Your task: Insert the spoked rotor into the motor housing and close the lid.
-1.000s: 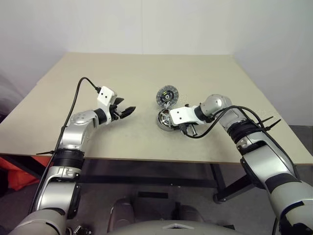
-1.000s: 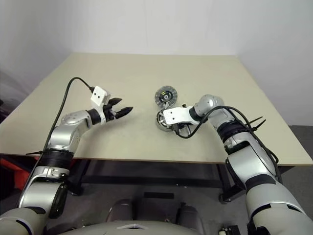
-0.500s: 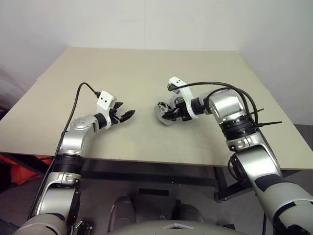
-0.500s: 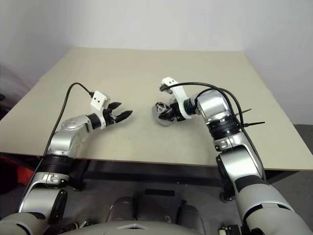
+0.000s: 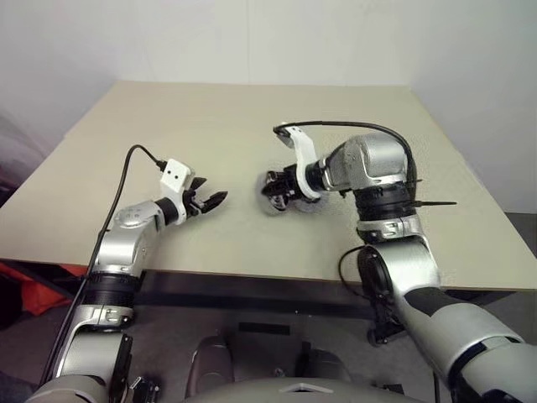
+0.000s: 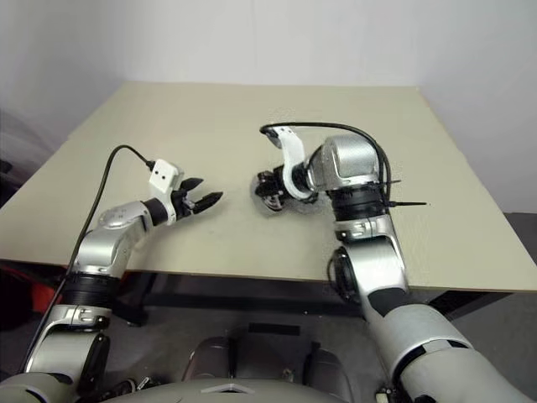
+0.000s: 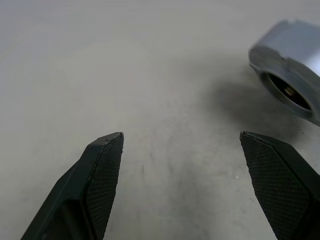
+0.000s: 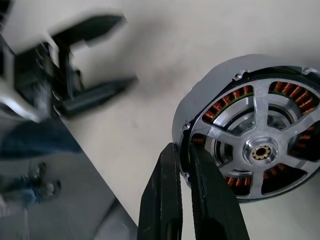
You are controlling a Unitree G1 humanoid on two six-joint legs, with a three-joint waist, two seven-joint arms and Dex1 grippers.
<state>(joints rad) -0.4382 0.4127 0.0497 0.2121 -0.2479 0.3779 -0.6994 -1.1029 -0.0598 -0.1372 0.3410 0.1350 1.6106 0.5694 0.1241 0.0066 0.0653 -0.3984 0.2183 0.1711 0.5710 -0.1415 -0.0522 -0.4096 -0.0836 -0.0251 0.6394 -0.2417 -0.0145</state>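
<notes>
My right gripper (image 5: 279, 188) is shut on the rim of the motor housing (image 8: 255, 135), a round silver disc with copper-brown windings behind silver spokes. It holds the housing (image 5: 270, 193) tilted above the middle of the table. The housing (image 7: 287, 62) also hangs over its own shadow in the left wrist view. To its left my left gripper (image 5: 215, 200) stands open and empty, just above the tabletop and pointing toward the housing. Its blurred open fingers (image 8: 100, 92) appear in the right wrist view. The lid is hidden.
The beige table (image 5: 210, 117) stands against a white wall, with bare room at the back and on the left. Its front edge runs just below both arms. Black cables loop over my right wrist (image 5: 352, 128) and left forearm (image 5: 134, 155).
My right wrist has rolled over and carried the motor housing up and to the left, off the table. The left gripper has stayed put and open. The camera has shifted.
</notes>
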